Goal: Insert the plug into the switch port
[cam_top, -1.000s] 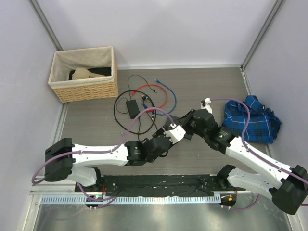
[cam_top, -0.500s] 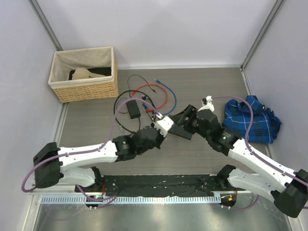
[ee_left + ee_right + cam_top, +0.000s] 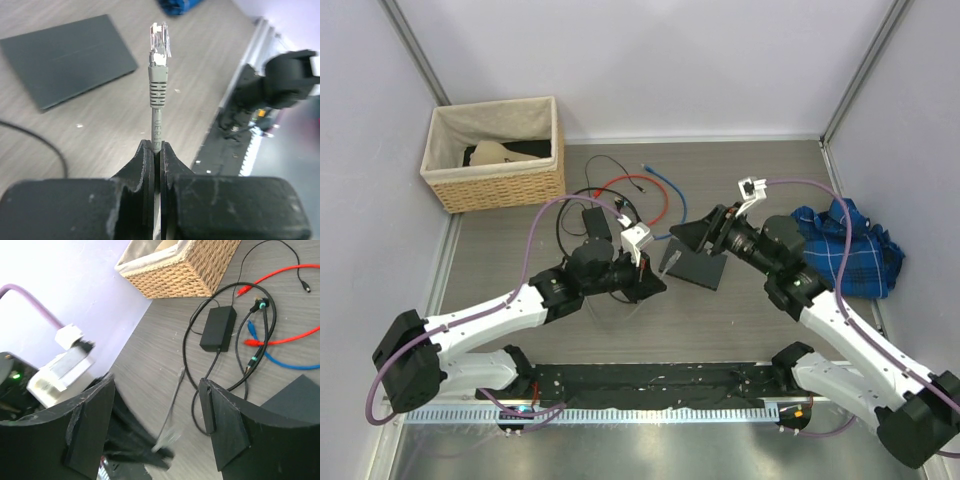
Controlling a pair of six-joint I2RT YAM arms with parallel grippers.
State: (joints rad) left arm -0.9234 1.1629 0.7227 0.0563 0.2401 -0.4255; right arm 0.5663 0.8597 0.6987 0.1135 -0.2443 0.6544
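Pinching grey cable below plug: left gripper, closed. Right gripper: empty, spread wide. Switch: flat on table.

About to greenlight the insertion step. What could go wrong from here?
1. The left end effector pinches the grey cable behind the plug, not the plug itself. The plug may bend aside when pressed into a port.
2. The right end effector is open and off the switch, which lies loose on the table. It could slide when pushed.
3. No view shows the port, so alignment is unchecked.
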